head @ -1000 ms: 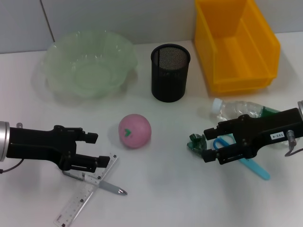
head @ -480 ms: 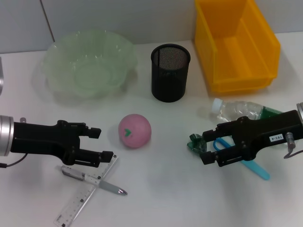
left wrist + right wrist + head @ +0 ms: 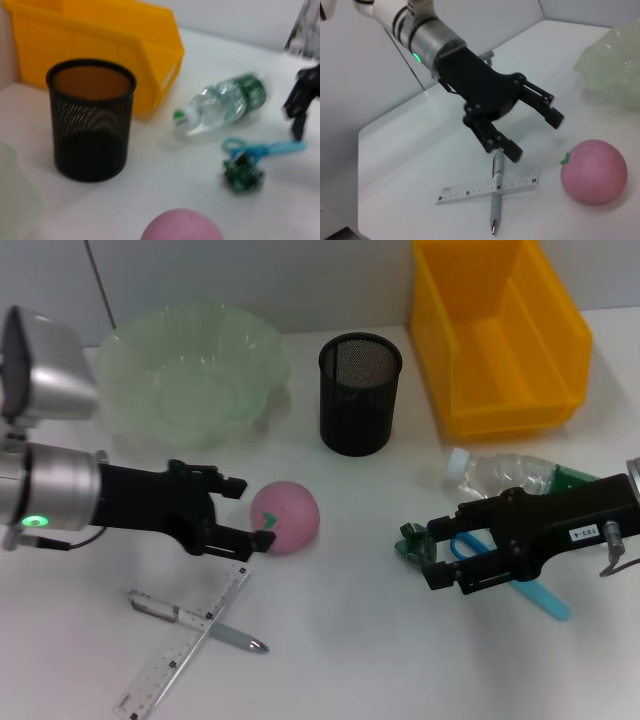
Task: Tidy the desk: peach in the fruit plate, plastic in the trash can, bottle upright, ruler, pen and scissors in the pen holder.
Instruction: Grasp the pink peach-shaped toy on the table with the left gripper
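The pink peach lies mid-table. My left gripper is open right beside it, jaws facing it. The ruler and pen lie crossed near the front. My right gripper stands open, its tips just short of the green crumpled plastic, over the blue scissors. Behind it the bottle lies on its side. The black mesh pen holder is upright.
The pale green fruit plate sits at the back left. The yellow bin stands at the back right, behind the bottle. The left arm's silver forearm reaches in from the left edge.
My left gripper has moved away from over the ruler and pen, back and right to the peach, still open. The right gripper has barely moved.
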`<state>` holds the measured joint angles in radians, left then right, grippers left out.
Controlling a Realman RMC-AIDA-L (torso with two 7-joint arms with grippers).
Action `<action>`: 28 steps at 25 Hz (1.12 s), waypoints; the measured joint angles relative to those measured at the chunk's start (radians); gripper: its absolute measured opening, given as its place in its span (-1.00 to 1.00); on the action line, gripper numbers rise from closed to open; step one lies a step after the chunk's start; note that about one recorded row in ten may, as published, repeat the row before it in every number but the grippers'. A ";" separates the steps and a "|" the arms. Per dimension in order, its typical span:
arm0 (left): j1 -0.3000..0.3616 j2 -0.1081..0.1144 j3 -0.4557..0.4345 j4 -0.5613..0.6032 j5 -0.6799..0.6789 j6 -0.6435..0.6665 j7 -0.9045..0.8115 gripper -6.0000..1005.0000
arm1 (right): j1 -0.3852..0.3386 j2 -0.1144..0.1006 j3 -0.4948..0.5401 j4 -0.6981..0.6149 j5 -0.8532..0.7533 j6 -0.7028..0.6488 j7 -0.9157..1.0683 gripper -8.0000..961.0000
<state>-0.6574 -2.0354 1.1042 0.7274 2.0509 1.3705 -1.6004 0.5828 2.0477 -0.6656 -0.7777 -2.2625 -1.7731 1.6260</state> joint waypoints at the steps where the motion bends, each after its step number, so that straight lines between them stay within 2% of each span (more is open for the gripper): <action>1: -0.013 -0.013 0.000 0.000 0.030 -0.018 -0.002 0.64 | 0.000 0.000 0.000 0.000 0.000 0.000 0.000 0.61; 4: -0.045 -0.033 0.008 -0.013 0.085 -0.078 -0.007 0.63 | 0.000 0.000 0.001 0.000 0.000 0.001 0.000 0.61; 11: -0.117 -0.036 0.021 -0.121 0.083 -0.149 -0.007 0.62 | -0.002 -0.004 0.008 0.000 0.000 0.001 0.000 0.61; 17: -0.126 -0.040 0.043 -0.149 0.036 -0.209 0.001 0.60 | -0.003 -0.006 0.003 0.000 0.000 0.002 0.000 0.60; 24: -0.127 -0.043 0.126 -0.161 -0.006 -0.302 -0.008 0.59 | -0.002 -0.008 0.004 -0.005 0.000 -0.001 0.000 0.60; 28: -0.127 -0.043 0.138 -0.163 -0.030 -0.314 -0.008 0.58 | -0.002 -0.009 0.007 -0.007 0.000 -0.002 0.000 0.60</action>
<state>-0.7847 -2.0786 1.2421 0.5646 2.0214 1.0570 -1.6083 0.5811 2.0391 -0.6588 -0.7847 -2.2625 -1.7750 1.6260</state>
